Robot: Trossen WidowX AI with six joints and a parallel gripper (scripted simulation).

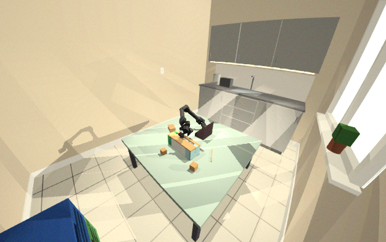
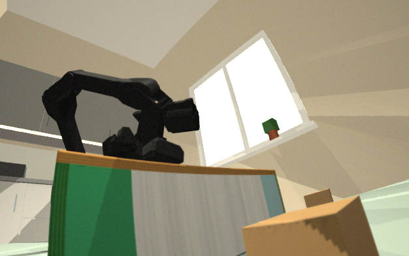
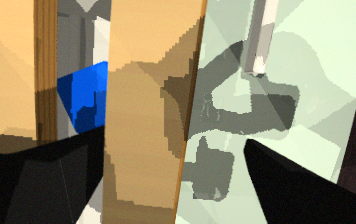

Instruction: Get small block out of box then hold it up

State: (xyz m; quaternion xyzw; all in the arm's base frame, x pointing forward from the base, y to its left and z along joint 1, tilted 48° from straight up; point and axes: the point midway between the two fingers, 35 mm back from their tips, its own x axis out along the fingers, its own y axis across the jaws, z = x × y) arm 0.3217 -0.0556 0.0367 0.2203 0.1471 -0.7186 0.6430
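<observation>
Overhead, the black jointed arm [image 2: 108, 86] arches down, its empty tool [image 1: 181, 134] spread wide above the wood-topped box [image 2: 163, 202].

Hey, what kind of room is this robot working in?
It looks like a kitchen. Grey wall cabinets hang above a counter with a sink and tap, there are drawers below, and the floor is tiled. The arm works on a table in the middle.
</observation>
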